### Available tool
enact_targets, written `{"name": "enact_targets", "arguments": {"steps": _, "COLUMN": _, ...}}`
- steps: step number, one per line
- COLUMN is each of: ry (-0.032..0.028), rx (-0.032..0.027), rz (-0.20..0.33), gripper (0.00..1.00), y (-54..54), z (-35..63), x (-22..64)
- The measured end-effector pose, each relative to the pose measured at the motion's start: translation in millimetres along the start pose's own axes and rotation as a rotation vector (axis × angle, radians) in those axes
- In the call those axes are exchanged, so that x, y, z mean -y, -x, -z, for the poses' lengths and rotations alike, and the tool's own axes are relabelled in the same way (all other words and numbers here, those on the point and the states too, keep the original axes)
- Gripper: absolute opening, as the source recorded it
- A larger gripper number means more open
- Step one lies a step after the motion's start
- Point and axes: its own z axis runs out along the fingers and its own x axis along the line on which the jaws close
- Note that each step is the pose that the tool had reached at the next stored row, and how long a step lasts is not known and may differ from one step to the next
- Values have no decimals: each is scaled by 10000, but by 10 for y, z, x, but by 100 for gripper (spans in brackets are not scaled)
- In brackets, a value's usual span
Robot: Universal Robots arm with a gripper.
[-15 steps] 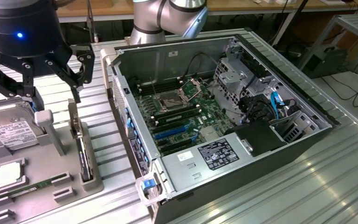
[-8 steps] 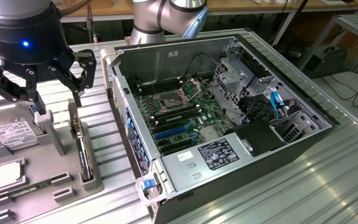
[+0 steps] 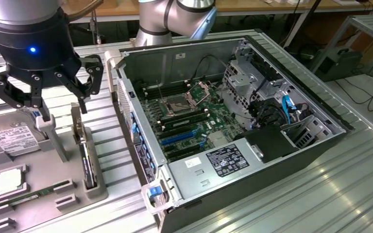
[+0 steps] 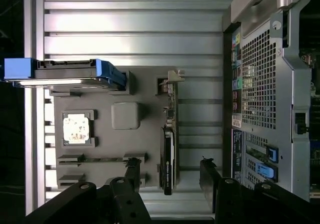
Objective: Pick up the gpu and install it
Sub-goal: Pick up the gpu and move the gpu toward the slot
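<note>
The gpu [image 3: 85, 155] stands on its edge in a slot of the grey holder [image 3: 50, 165], a thin dark card with its silver bracket at the far end. My gripper [image 3: 62, 109] hangs open above that bracket end, holding nothing. In the wrist view the gpu [image 4: 168, 151] runs lengthwise between my two black fingers [image 4: 132, 171], and my gripper [image 4: 170, 176] is well above it. The open computer case [image 3: 238, 121] lies at the exterior view's right, its motherboard with blue card slots [image 3: 177, 138] exposed.
The holder also carries a silver hard drive [image 3: 11, 136] with blue rails, a processor chip [image 3: 8, 180] and a green memory stick [image 3: 34, 195]. The case's perforated rear panel [image 4: 260, 83] stands close beside the holder. All rests on a ribbed metal table [image 3: 316, 194].
</note>
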Motion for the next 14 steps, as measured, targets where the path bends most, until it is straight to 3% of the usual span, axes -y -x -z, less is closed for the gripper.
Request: {"name": "enact_targets", "arguments": {"steps": 14, "ry": 1, "rx": -25, "rz": -1, "gripper": 60, "y": 6, "z": -111, "x": 10}}
